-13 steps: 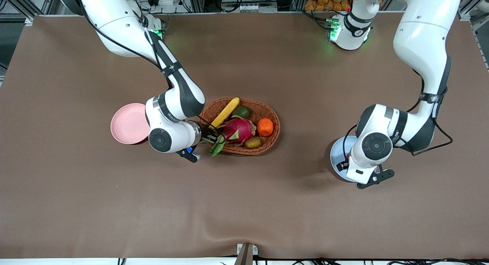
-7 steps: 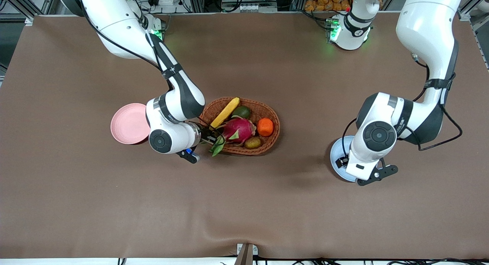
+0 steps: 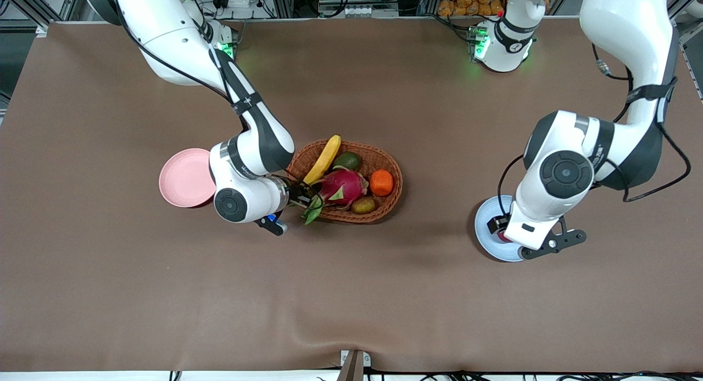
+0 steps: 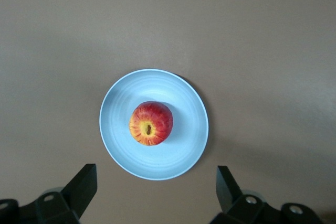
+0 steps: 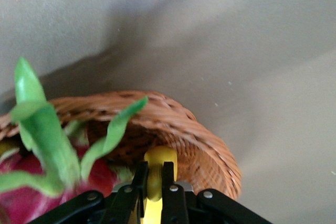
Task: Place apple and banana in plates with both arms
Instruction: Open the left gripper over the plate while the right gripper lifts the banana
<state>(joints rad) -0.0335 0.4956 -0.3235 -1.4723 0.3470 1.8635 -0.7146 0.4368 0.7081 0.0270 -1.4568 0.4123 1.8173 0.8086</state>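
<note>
The apple (image 4: 150,123) already sits near the middle of the light blue plate (image 4: 178,156), stem dimple up; in the front view this plate (image 3: 489,230) lies at lower right of centre. The left gripper (image 4: 155,192) hangs above it with fingers spread wide and nothing between them — that half of the job looks done, and this arm only needs to lift clear without brushing the fruit.

The step in hand belongs to the right arm. The right gripper (image 5: 153,190) is clamped on the near end of the banana (image 5: 157,174), its fingers narrow around the yellow tip, just at the rim of the wicker basket (image 5: 205,150). In the front view the banana (image 3: 324,158) slants up across the basket (image 3: 390,197), just left of centre, its other end poking past the top rim. The dragon fruit (image 3: 341,186) lies close against it, green leaves trailing beside the gripper, with an avocado (image 3: 347,161), an orange (image 3: 381,183) and a kiwi (image 3: 363,205) also in the basket.

To do this well, I judge the banana should go straight up first — high enough for its free end to clear the rim and the dragon fruit's leaves. An end grip lets a long fruit swing or slip, so slow carrying suits. The pink plate (image 3: 184,178) waits at centre left, partly under the right arm; the banana should be laid across the plate's middle before release.
</note>
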